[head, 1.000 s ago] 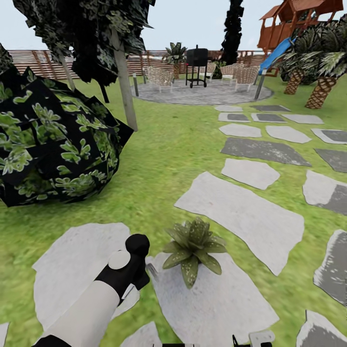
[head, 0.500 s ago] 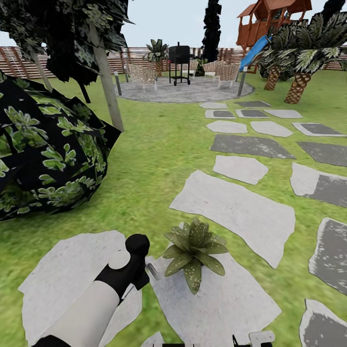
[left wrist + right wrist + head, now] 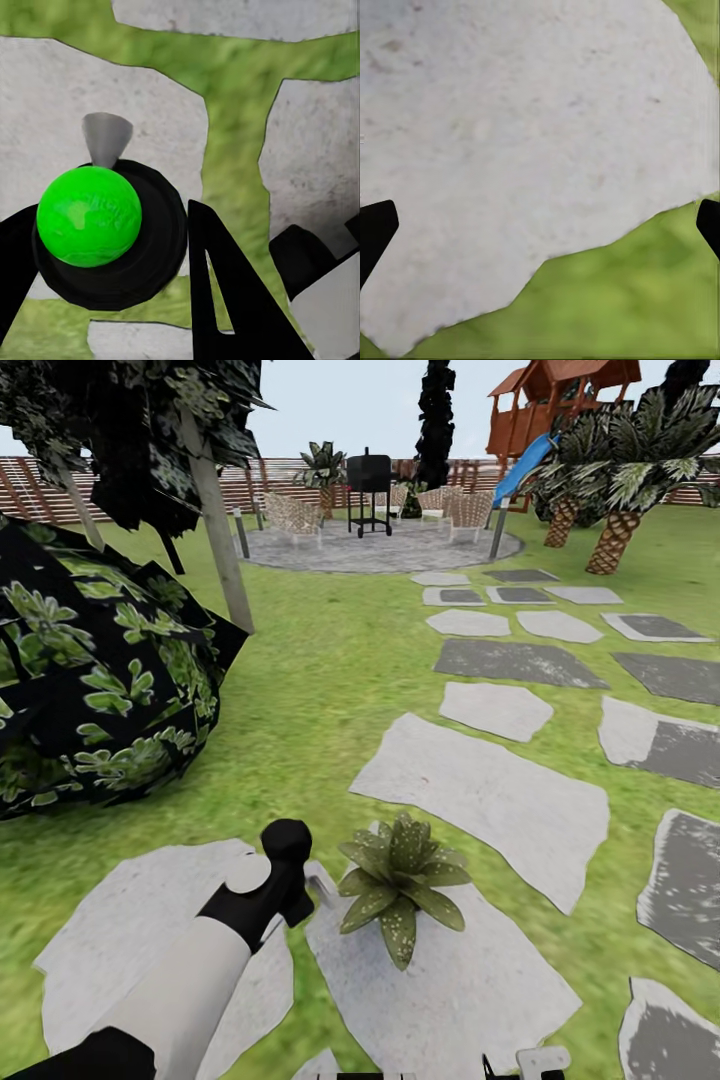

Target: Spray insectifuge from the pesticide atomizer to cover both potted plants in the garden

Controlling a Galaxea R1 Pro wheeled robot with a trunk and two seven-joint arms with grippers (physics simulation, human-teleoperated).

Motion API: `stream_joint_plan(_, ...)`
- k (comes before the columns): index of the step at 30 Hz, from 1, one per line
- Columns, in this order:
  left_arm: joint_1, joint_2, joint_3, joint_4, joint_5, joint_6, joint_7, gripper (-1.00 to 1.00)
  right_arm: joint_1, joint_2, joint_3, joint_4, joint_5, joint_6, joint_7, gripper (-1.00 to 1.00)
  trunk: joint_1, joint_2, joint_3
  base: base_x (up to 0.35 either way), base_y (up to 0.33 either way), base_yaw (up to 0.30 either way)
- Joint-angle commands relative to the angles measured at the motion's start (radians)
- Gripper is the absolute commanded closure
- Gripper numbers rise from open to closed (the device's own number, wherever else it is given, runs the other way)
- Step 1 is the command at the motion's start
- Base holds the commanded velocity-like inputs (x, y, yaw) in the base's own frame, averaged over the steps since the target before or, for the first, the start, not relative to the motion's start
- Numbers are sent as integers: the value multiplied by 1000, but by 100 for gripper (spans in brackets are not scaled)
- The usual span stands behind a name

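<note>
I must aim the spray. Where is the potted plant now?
In the head view the potted plant sits low, on a pale stepping stone, just right of the left arm.

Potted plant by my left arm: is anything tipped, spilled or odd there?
Nothing stands out. The potted plant sits upright on a stepping stone, leaves spread evenly. The left gripper holds the atomizer beside it.

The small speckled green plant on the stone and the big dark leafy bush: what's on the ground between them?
In the head view, between the potted plant and the dark bush: green lawn, part of a pale grey stepping stone.
</note>
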Motion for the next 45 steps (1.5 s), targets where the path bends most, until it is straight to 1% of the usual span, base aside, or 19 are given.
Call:
stream_joint_plan(1, 1, 0, -1, 0, -10, 10, -11, 100, -1, 0, 8, 1, 4, -1, -10, -100, 0, 0, -1, 0, 90, -245)
stream_joint_plan(7, 2, 0, -1, 3, -6, 10, -11, 100, -1, 0, 8, 1, 4, -1, -10, -100, 0, 0, -1, 22, 264, -290)
stream_joint_plan(13, 2, 0, -1, 4, -5, 12, -11, 100, -1, 0, 8, 1, 4, -1, -10, -100, 0, 0, -1, 163, 292, -294)
stream_joint_plan(17, 3, -2, -2, 5, -2, 12, -11, 100, -1, 0, 8, 1, 4, -1, -10, -100, 0, 0, -1, 295, 117, -275)
stream_joint_plan(20, 2, 1, -4, 7, -2, 9, -15, 100, -1, 0, 8, 1, 4, -1, -10, -100, 0, 0, -1, 114, 12, -132)
stream_joint_plan(21, -11, -2, -11, 9, -12, -1, -120, 100, -1, 0, 8, 1, 4, -1, -10, -100, 0, 0, -1, 4, 0, -5)
stream_joint_plan(22, -12, -2, -25, 8, -23, -15, -166, 100, -1, 0, 8, 1, 4, -1, -10, -100, 0, 0, -1, 2, 0, -2)
stream_joint_plan(23, -12, -1, -43, 6, -35, -20, -181, 100, -1, 0, 8, 1, 4, -1, -10, -100, 0, 0, -1, 1, 0, -1)
stream_joint_plan(25, 1, 2, -76, 8, -58, -26, -181, 100, -1, 1, 8, 2, 4, -1, -9, -100, 0, 0, -1, 0, 0, 0)
stream_joint_plan(26, 2, 2, -78, 10, -59, -26, -181, 100, -1, 1, 8, 2, 4, -1, -10, -100, 0, 0, -1, 0, 0, 0)
stream_joint_plan(28, 3, 2, -77, 10, -60, -25, -181, 100, -1, 0, 8, 3, 4, -1, -10, -100, 0, 0, -1, 0, 0, 0)
stream_joint_plan(33, -16, -4, -74, -3, -58, -17, -181, 100, -1, 0, 8, 3, 4, -1, -10, -100, 0, 0, -1, 0, 0, 0)
stream_joint_plan(37, -33, -1, -73, -3, -58, -18, -181, 100, -1, 0, 8, 3, 4, -1, -10, -100, 0, 0, -1, 0, 0, 0)
stream_joint_plan(42, -25, 6, -75, 9, -58, -22, -181, 100, -1, 0, 8, 3, 4, -1, -10, -100, 0, 0, -1, 0, 0, 0)
stream_joint_plan(45, -18, 18, -69, 11, -57, -23, -181, 100, -1, 0, 8, 1, 4, -1, -10, -100, 0, 0, -1, 0, 0, 0)
